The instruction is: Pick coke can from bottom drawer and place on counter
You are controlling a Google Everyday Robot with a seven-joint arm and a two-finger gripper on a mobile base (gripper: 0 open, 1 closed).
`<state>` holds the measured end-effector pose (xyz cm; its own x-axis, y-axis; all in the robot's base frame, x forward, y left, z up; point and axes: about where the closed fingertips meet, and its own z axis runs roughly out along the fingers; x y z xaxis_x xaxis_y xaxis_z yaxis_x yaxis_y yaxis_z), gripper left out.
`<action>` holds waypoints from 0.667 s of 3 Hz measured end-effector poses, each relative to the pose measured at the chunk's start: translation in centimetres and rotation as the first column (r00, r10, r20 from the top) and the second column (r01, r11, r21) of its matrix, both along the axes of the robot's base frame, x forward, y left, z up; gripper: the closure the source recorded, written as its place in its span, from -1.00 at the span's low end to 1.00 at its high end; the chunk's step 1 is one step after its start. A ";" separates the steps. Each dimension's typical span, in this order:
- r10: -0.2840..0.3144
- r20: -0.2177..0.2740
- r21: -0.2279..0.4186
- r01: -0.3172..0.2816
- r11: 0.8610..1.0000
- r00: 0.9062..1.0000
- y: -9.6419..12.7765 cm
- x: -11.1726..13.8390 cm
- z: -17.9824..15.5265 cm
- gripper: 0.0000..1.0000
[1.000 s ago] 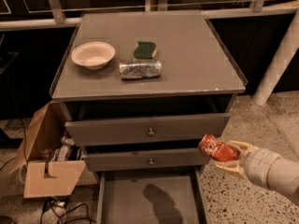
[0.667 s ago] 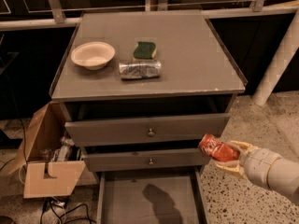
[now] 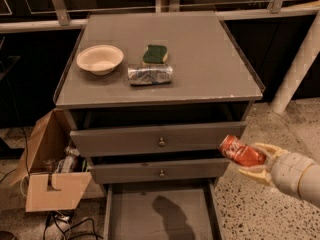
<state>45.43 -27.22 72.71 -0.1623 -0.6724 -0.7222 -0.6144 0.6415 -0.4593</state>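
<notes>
Red coke can (image 3: 239,150) sits pinched sideways in the claw (image 3: 252,159), out beyond the table's (image 3: 200,44) front right corner and below its top, clear of the open bottom drawer (image 3: 130,219), probably so it can rise onto the table.

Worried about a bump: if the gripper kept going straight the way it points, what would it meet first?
The gripper, shut on the coke can, points left and slightly up. The can's leading end would probably meet the right end of the upper knobbed drawer front first, though depth is unclear.
</notes>
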 end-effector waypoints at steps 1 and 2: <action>-0.019 0.077 0.001 0.019 1.000 0.997 -0.2 0.7 3.9 1.00; -0.019 0.085 0.003 0.019 1.000 0.996 -0.1 0.7 4.3 1.00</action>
